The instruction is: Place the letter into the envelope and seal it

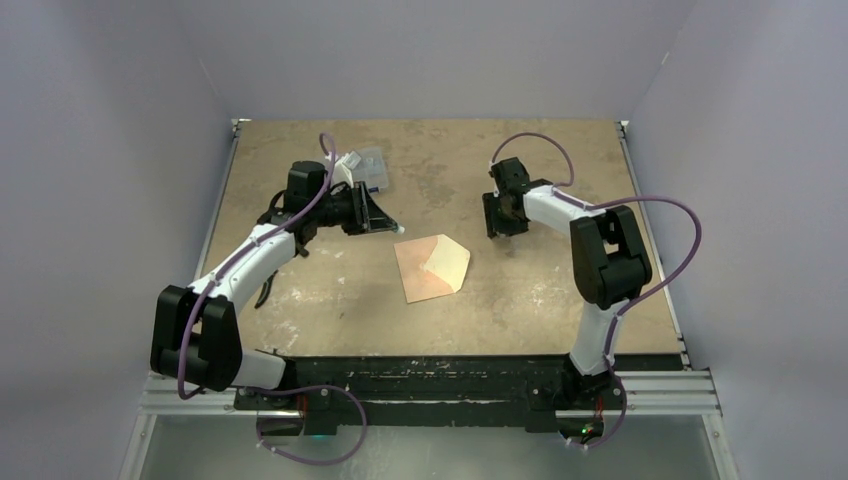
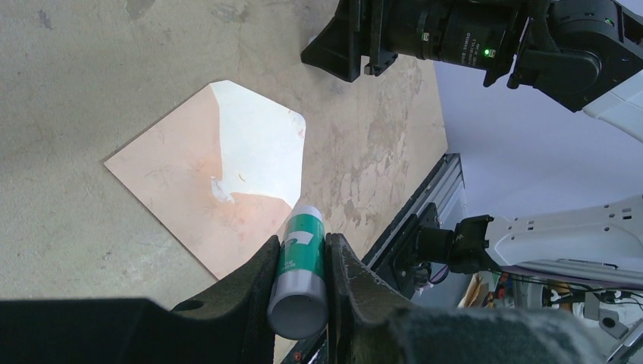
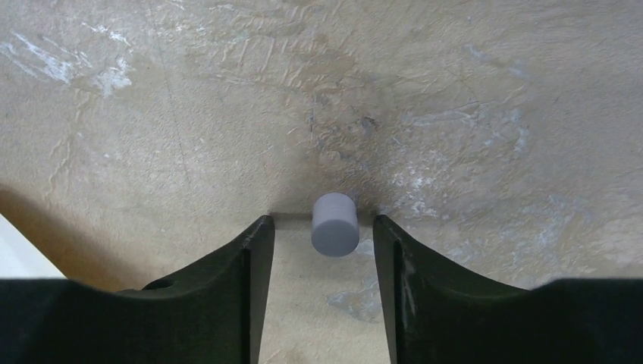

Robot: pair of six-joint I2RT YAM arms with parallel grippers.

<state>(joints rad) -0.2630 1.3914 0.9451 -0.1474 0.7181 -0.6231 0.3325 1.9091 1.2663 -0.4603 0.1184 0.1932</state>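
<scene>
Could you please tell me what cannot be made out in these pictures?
The letter: no view shows it; inside the envelope or not, cannot tell.
Glue stick label: left wrist view, partly covered by fingers of the left end effector.
Grey cap: top view, hidden beneath the right end effector.

One envelope (image 1: 432,268), one glue stick (image 2: 301,273), one grey cap (image 3: 334,224).

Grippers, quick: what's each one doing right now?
Left gripper: shut on the glue stick.
Right gripper: open, jaws either side of a grey cap, not touching it.
</scene>
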